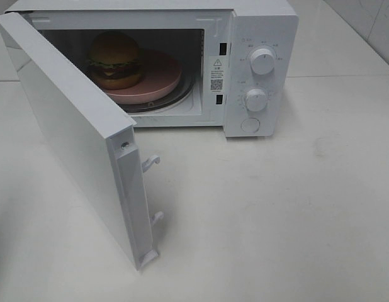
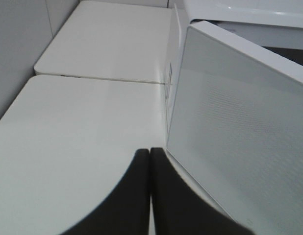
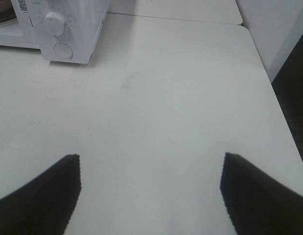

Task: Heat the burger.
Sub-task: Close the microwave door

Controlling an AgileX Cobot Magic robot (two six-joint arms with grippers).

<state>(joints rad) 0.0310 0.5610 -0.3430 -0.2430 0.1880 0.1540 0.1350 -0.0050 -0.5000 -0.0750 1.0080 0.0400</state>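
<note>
Burger (image 1: 114, 58) in microwave (image 1: 260, 28), left gripper (image 2: 150, 152) closed

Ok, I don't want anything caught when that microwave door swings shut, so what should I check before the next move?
1. Burger sits on the pink plate inside the microwave: ok.
2. Nothing sticks out past the opening: ok.
3. Door shut for heating: not ok, it stands wide open.
4. Left gripper shut, beside the door's outer face: ok; whether it touches the door, cannot tell.
5. Right gripper open over the table, away from the door's path: ok.
6. Dials set: cannot tell.
</note>
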